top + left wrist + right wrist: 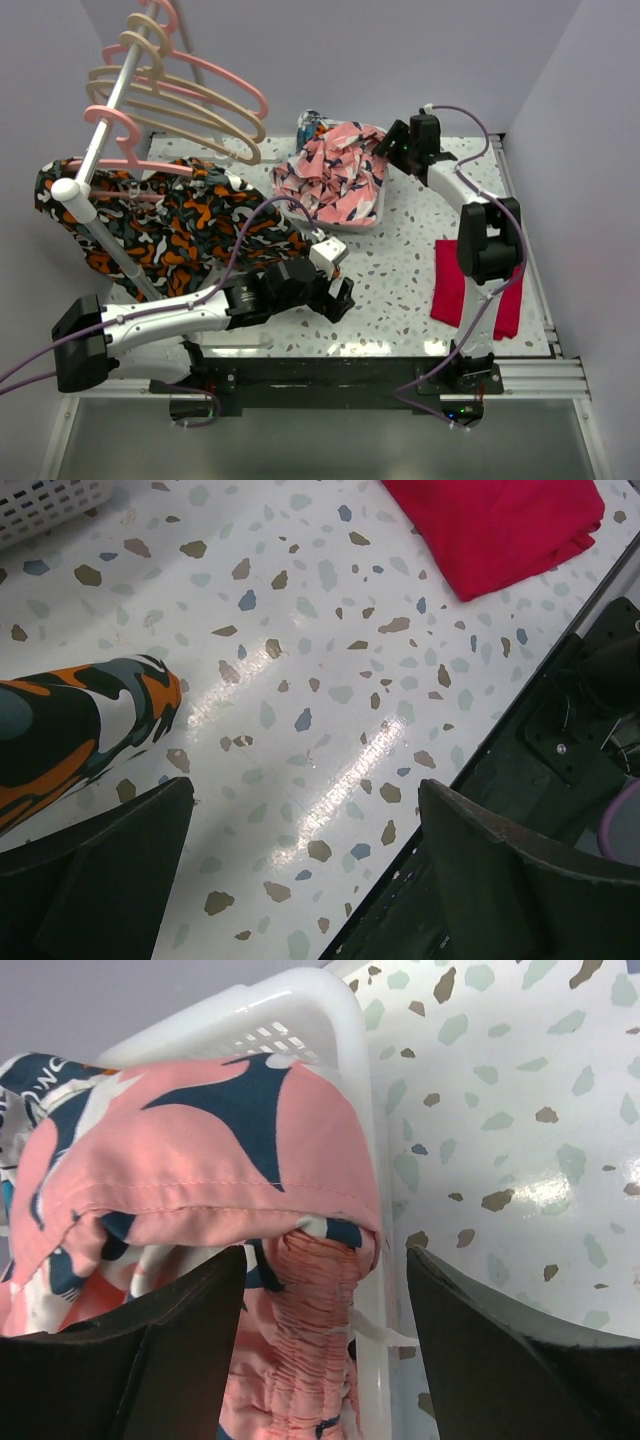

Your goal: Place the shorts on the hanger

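Note:
The salmon-pink shorts with navy and white print lie bunched in a white basket at the back middle of the table. My right gripper is closing at the basket's right rim. In the right wrist view its fingers straddle the gathered elastic waistband of the shorts while closing, with the gripper just above the basket rim. Beige hangers hang on a rail at the back left, among pink ones. My left gripper is open and empty low over the table.
A black-orange-white garment hangs over the rail at left; its tip shows in the left wrist view. A folded red cloth lies at front right and shows again. The table's front edge runs beside my left gripper.

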Controlling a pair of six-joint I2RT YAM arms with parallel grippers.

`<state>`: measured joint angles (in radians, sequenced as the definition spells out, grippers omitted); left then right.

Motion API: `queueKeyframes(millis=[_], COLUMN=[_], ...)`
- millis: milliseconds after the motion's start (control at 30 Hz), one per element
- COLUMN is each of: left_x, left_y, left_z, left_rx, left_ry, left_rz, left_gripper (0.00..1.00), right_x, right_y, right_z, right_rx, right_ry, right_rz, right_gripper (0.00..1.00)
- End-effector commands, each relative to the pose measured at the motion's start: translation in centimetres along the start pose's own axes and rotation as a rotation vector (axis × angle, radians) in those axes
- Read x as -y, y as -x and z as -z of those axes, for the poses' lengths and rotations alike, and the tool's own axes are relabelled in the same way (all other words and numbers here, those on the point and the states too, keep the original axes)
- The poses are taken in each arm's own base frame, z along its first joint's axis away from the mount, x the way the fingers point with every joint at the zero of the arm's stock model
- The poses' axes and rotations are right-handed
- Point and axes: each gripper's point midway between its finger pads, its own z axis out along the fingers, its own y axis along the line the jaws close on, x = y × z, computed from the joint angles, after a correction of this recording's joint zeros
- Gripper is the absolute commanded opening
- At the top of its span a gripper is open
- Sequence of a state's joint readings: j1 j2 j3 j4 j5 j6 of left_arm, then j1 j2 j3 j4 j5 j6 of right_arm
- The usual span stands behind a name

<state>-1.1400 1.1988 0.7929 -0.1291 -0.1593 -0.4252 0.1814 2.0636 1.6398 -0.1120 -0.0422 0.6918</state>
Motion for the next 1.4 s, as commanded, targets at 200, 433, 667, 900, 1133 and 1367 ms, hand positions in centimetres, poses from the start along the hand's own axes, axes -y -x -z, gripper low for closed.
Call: queueKeyframes(millis=[200, 433, 667, 900, 1133, 1367], left_x=[0.7, 0.6, 0.6, 0.5, 0.3, 0.0], left_y=[1.7, 1.7, 1.4, 1.3, 1.1, 0.8], left_z=[-0.1, -0.1, 0.0, -0.1, -0.1, -0.1], left_rx=[0.035, 0.034, 0.025, 0.025, 0.023, 0.021], left_ry=[-0.023, -0.016, -0.018, -0.014, -0.002, 0.009], left_rz=[-0.018, -0.014, -0.011, -0.008, -0.006, 0.004], left_gripper=[1.0, 1.0, 1.0, 1.0, 1.0, 1.0], right_x=[-3.4, -2.9, -2.9, -3.9, -7.3, -15.0], right_y=[3.3, 1.6, 0.9, 1.7, 2.6, 8.5], right_z=[3.5, 3.9, 4.1, 5.2, 6.7, 13.3], right_rx=[0.084, 0.049, 0.05, 0.074, 0.067, 0.22], right_ry=[0.052, 0.007, 0.016, 0.026, 0.112, 0.29], right_rz=[0.073, 0.068, 0.062, 0.08, 0.095, 0.162], right_gripper=[0.68, 0.65, 0.55, 0.35, 0.0, 0.0])
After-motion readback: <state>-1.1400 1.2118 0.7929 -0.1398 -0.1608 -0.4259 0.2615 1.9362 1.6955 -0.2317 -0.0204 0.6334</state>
